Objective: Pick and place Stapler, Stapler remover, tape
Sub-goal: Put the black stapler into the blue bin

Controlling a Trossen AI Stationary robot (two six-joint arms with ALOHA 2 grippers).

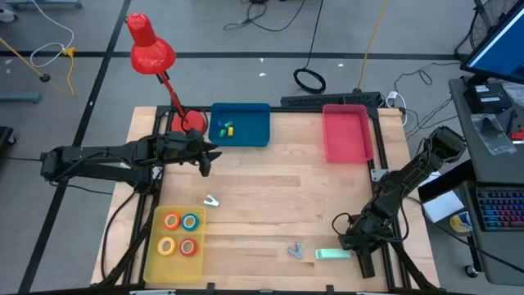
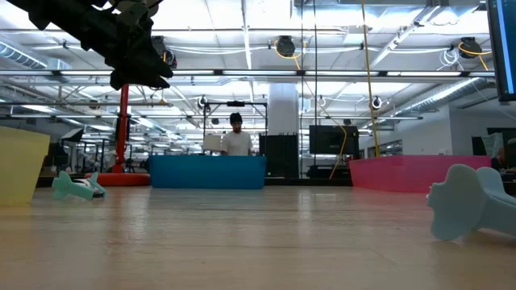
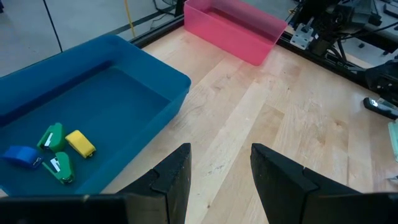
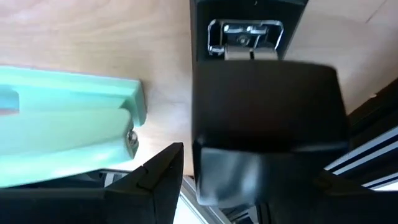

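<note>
above the wooden surface (image 1: 270,188), near the blue bin (image 1: 240,124), the left pincer (image 3: 214,171) hangs with fingers spread and empty. the right pincer (image 1: 358,240) rests low just beside the mint stapler (image 1: 332,255); whether it is spread i cannot tell. four tape rolls (image 1: 180,233) sit in the yellow tray (image 1: 149,254). a staple remover (image 1: 295,250) lies near the stapler. the stapler looks stiff, smooth, likely slippery; grip across its narrow body.
</note>
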